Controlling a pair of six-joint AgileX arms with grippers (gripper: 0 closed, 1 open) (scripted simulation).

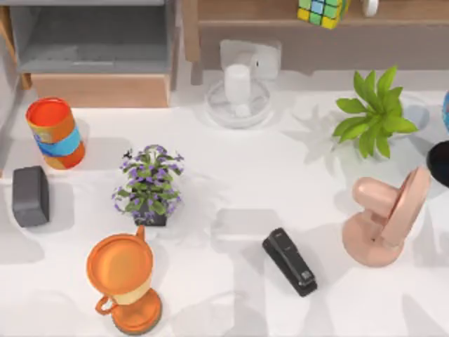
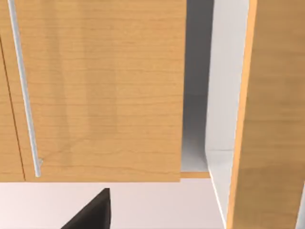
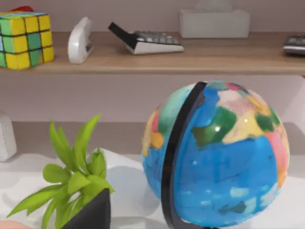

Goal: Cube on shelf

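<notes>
One cube [image 1: 322,11], a puzzle cube with green, yellow and blue squares, sat on the shelf [image 1: 252,12], a long light-brown board along the far edge of the white desk [image 1: 231,196], toward the right. In the right wrist view the cube [image 3: 25,39] rested flat on the board [image 3: 190,59], with one white mouse-like object [image 3: 79,40] just beside it, then one calculator [image 3: 145,41], one white box [image 3: 214,23] and one dark keypad edge [image 3: 294,45] farther along.

On the desk stood one orange-and-blue can [image 1: 55,132], one dark grey block [image 1: 30,196], one purple-flowered potted plant [image 1: 149,186], one orange trophy cup [image 1: 123,282], one black stapler [image 1: 289,261], one pink fan [image 1: 387,216], one white fan [image 1: 238,93], one green leafy plant [image 1: 372,112] and one globe [image 3: 217,155].

A wooden box compartment [image 1: 91,49] stood at the far left.

A dark finger tip of the left gripper [image 2: 90,214] showed before a wooden panel; a tip of the right gripper [image 3: 90,214] showed near the leafy plant. Whether either gripper was spread or pressed together could not be told. No writing was legible.
</notes>
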